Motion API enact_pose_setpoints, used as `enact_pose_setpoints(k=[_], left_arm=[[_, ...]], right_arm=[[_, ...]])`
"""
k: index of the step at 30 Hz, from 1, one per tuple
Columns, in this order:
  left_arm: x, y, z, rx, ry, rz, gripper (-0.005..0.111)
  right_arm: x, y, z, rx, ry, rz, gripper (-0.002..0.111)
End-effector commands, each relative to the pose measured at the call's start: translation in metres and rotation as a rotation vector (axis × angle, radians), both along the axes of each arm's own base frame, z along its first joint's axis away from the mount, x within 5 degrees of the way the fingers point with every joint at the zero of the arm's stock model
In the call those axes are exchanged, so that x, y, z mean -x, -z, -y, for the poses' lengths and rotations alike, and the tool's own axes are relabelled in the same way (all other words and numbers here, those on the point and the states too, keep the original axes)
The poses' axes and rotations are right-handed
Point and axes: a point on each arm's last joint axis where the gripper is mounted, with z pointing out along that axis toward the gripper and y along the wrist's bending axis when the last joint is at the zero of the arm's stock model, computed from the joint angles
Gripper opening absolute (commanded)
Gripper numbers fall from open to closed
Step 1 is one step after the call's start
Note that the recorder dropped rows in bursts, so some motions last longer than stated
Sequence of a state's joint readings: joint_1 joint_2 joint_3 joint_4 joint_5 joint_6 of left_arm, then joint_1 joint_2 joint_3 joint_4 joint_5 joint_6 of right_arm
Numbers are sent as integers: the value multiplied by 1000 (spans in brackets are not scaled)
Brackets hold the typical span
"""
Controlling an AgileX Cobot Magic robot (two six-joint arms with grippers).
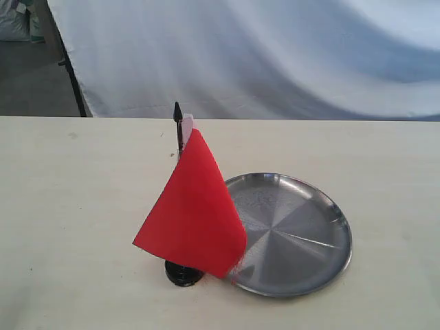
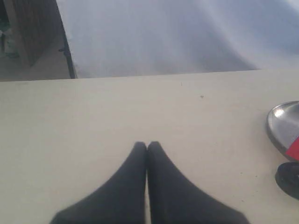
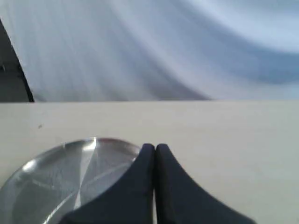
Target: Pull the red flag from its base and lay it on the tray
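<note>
The red flag (image 1: 194, 210) stands upright on its thin black pole (image 1: 178, 124), planted in the small round black base (image 1: 183, 273) near the table's front. Right beside it lies the round steel tray (image 1: 302, 234); the flag's lower corner overlaps the tray's rim. Neither gripper shows in the exterior view. In the left wrist view my left gripper (image 2: 147, 145) is shut and empty over bare table, with the tray's edge (image 2: 280, 122), a corner of red cloth (image 2: 294, 150) and the base (image 2: 288, 178) far to one side. My right gripper (image 3: 154, 147) is shut and empty next to the tray (image 3: 60, 179).
The pale table (image 1: 82, 206) runs the full width. A white cloth backdrop (image 1: 275, 55) hangs behind its far edge, with a dark stand leg (image 1: 74, 89) at the back left.
</note>
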State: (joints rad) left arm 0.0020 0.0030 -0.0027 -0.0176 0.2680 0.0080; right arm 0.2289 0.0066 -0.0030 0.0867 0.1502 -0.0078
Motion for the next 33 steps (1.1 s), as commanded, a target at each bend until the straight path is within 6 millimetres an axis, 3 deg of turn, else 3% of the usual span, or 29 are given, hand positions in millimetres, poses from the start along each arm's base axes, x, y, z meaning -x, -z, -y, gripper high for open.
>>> enact_pose_setpoints(k=[1,11,20,28,33], left_arm=[[0,0,0,20,-2,4,0],[0,0,0,20,-2,4,0],[0,0,0,20,-2,4,0],[0,0,0,20,-2,4,0],[0,0,0,20,-2,4,0]], right_arm=[[0,-14,2,-36,21,166,0],[3,-32,7,-350,33,300,0],[3,-33,7,-374,31,302,0],[2,-28,6,-538,10,209,0],[2,-24,2,-430,-15,182,0]])
